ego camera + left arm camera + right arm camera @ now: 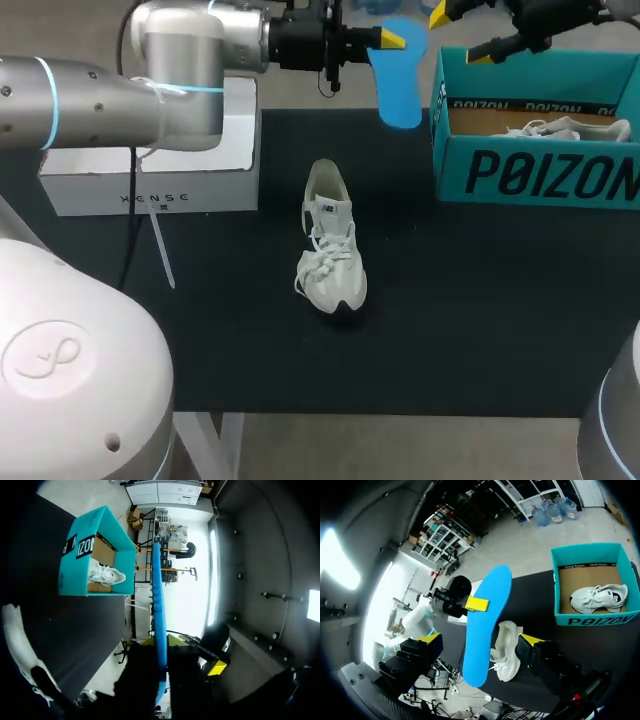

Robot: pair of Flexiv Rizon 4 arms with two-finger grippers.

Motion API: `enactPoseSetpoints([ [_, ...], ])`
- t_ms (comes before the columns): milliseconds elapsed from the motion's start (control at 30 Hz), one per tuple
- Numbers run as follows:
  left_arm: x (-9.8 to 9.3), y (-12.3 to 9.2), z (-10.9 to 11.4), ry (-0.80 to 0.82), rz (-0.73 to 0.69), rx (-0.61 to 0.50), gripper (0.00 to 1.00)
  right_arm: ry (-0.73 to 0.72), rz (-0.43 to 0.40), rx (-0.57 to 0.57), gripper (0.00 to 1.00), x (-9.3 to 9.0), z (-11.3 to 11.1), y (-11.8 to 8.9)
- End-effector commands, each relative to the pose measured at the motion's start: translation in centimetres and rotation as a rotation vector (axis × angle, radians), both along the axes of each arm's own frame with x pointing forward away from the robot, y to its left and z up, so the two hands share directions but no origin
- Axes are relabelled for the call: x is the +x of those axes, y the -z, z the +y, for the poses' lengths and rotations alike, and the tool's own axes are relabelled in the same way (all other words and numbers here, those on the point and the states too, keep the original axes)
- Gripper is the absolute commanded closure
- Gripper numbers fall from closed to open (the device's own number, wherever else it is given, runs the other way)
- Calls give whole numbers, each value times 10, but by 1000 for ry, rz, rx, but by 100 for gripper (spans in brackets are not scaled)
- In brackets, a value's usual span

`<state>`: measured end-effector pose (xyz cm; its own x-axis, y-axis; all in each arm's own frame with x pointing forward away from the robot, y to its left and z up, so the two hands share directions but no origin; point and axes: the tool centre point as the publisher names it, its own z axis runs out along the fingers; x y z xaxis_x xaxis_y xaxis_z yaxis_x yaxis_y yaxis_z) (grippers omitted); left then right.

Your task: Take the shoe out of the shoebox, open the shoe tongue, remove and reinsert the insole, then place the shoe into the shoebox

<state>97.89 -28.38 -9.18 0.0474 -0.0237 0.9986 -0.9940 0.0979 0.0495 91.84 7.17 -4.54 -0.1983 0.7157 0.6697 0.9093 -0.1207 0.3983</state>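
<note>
My left gripper (pixel 390 42) is shut on the edge of a blue insole (pixel 398 85), held in the air above the table's far side, left of the teal shoebox (pixel 540 175). In the left wrist view the insole (pixel 159 605) runs edge-on out from the fingers. My right gripper (pixel 460 33) hovers open over the box's far left corner. In its own view its yellow fingertips (pixel 431 639) stand wide on either side of the insole (pixel 485 625) without touching it. A white shoe (pixel 332 245) lies mid-table, toe toward me. Another white shoe (pixel 570 128) lies in the box.
A white box (pixel 150 170) stands at the table's far left, under my left arm. The table is covered in black cloth (pixel 480 320). A thin white strip (pixel 163 255) lies in front of the white box.
</note>
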Motion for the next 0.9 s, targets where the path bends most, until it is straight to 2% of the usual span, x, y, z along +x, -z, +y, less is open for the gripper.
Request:
enactPoseSetpoints([
  [33, -3, -3, 1, -32, 4, 0, 100, 55, 52, -209, 0, 9, 15, -10],
  [200, 3, -1, -3, -29, -2, -2, 100, 30, 82, -322, 0, 12, 26, -13],
  [300, 5, 2, -5, -24, -5, 6, 100, 3, 127, -348, 0, 13, 32, -15],
  [433, 6, 5, -7, -17, -7, 1, 100, -21, 160, -454, 0, 14, 34, -13],
  [467, 6, 6, -7, -17, -7, -5, 100, -8, 154, -409, 0, 15, 35, -16],
  [700, 8, 9, -3, -10, -34, -50, 100, -8, 154, -409, 0, 15, 35, -16],
  [867, 9, 11, -5, -13, -35, -36, 100, -8, 154, -409, 0, 15, 35, -16],
  [900, 8, 10, -6, -15, -39, -30, 100, 49, 160, -468, 0, 16, 33, -15],
])
